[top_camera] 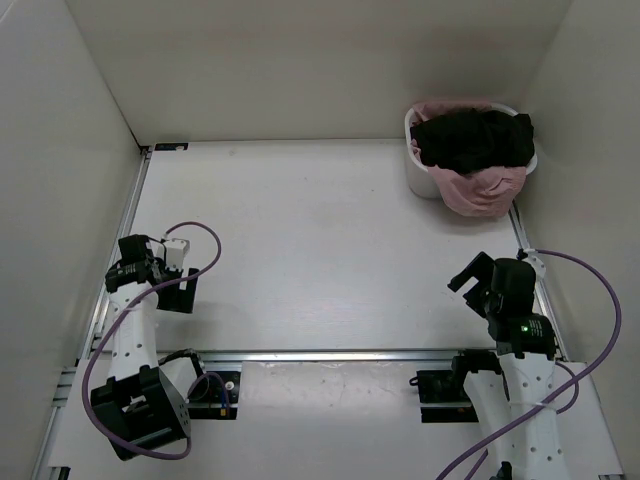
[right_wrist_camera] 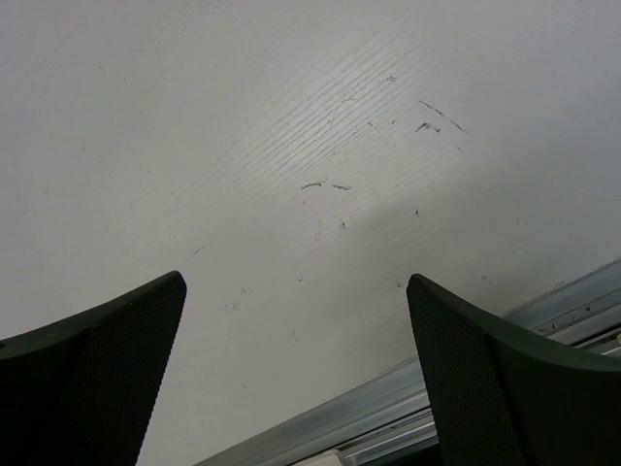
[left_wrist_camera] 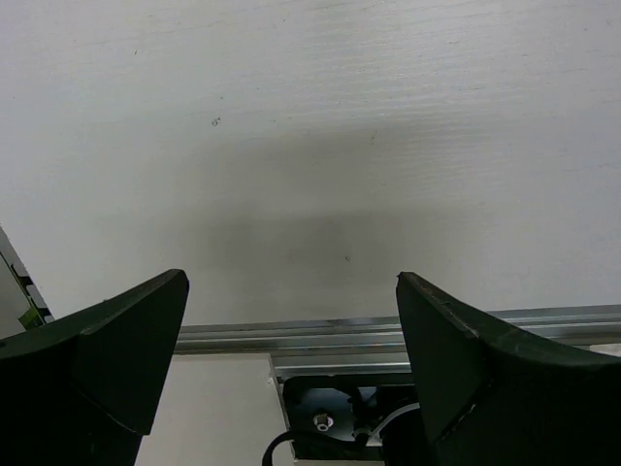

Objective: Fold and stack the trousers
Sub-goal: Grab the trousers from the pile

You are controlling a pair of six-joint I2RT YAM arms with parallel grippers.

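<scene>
The black trousers [top_camera: 470, 140] lie bundled on top of a white basket [top_camera: 418, 172] at the table's far right corner, over a pink garment [top_camera: 488, 190]. My left gripper [top_camera: 178, 290] hovers low over the near left of the table, open and empty; the left wrist view shows its jaws [left_wrist_camera: 291, 282] wide apart over bare white table. My right gripper [top_camera: 472, 282] is at the near right, below the basket, open and empty; the right wrist view shows its jaws [right_wrist_camera: 296, 283] wide apart over the scuffed white surface. Both grippers are far from the trousers.
White walls enclose the table on the left, back and right. An aluminium rail [top_camera: 320, 354] runs across the near edge by the arm bases and also shows in the left wrist view [left_wrist_camera: 388, 330]. Purple cables [top_camera: 195, 232] loop off both arms.
</scene>
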